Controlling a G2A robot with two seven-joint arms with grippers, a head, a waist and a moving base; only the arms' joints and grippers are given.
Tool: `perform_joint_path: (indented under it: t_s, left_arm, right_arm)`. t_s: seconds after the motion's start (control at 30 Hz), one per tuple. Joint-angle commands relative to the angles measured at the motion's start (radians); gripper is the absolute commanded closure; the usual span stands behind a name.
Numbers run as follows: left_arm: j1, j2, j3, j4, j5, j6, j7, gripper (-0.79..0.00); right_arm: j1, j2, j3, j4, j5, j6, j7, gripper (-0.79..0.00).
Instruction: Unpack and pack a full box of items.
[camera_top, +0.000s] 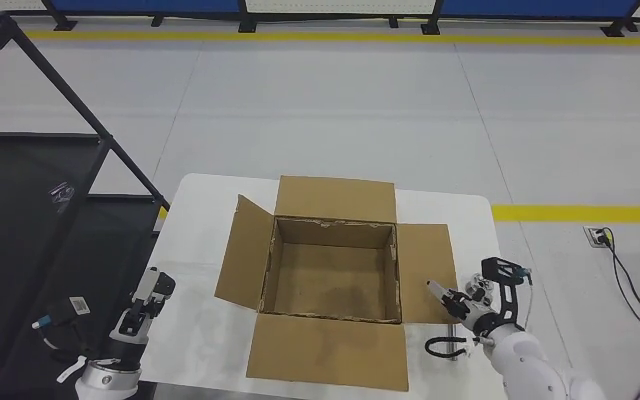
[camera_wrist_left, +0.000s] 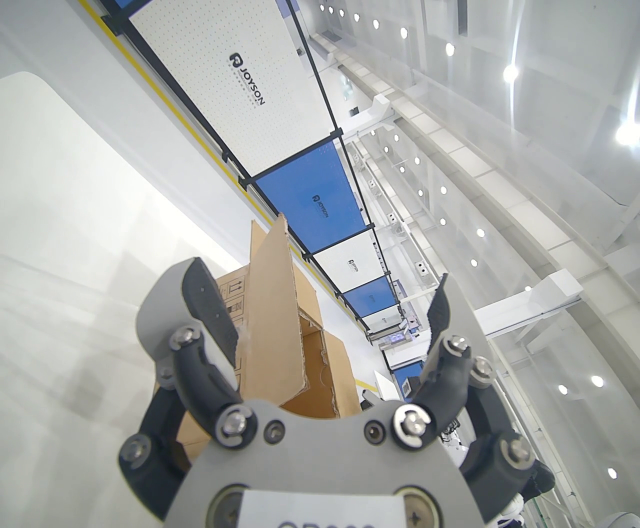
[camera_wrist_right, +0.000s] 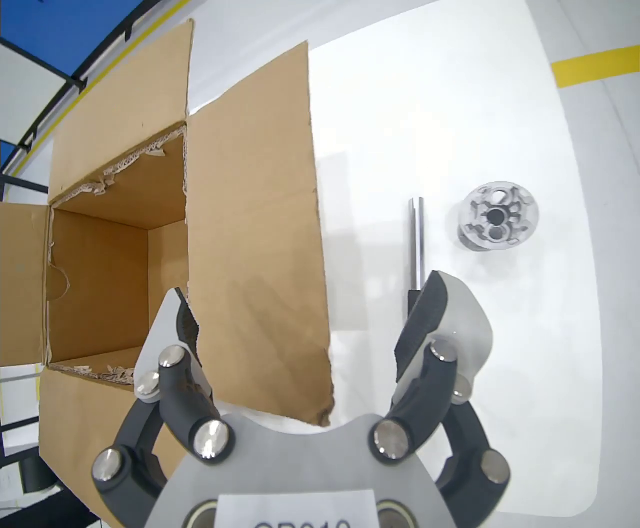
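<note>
Box (camera_top: 333, 283), 4 flaps splayed, sits between the gaping left gripper (camera_wrist_left: 321, 279) and gaping right gripper (camera_wrist_right: 306, 287).

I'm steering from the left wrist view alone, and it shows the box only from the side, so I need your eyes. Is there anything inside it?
Observer: No. From above, the box stands with all four flaps folded out, and its floor is bare.
Operator: Then where are the items that I should pack?
Observer: On the table, on the robot's right of the box, lie a thin metal rod and a round metal disc with holes in it. They are close together but not touching.
</note>
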Motion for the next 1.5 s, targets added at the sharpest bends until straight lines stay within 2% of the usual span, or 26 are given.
perform_joint_path:
  t_s: [0.0, 0.23, 0.4, 1.03, 1.27, 1.47]
  left_arm:
    - [0.000, 0.000, 0.000, 0.000, 0.000, 0.000, 0.000, -0.785]
    - [0.000, 0.000, 0.000, 0.000, 0.000, 0.000, 0.000, -0.785]
    - [0.000, 0.000, 0.000, 0.000, 0.000, 0.000, 0.000, -0.785]
    - [0.000, 0.000, 0.000, 0.000, 0.000, 0.000, 0.000, -0.785]
    - [0.000, 0.000, 0.000, 0.000, 0.000, 0.000, 0.000, -0.785]
    - [0.000, 0.000, 0.000, 0.000, 0.000, 0.000, 0.000, -0.785]
  right_arm:
    - [0.032, 0.004, -0.016, 0.027, -0.007, -0.014, 0.028, -0.785]
    - [0.082, 0.012, -0.048, 0.063, -0.032, -0.008, 0.061, -0.785]
    - [0.095, 0.019, -0.058, 0.078, -0.007, -0.056, 0.094, -0.785]
    - [0.159, 0.037, -0.125, 0.137, -0.002, -0.053, 0.087, -0.785]
    - [0.146, 0.043, -0.126, 0.093, -0.028, 0.010, 0.077, -0.785]
    - [0.054, 0.050, -0.086, -0.046, -0.067, 0.069, 0.073, -0.785]
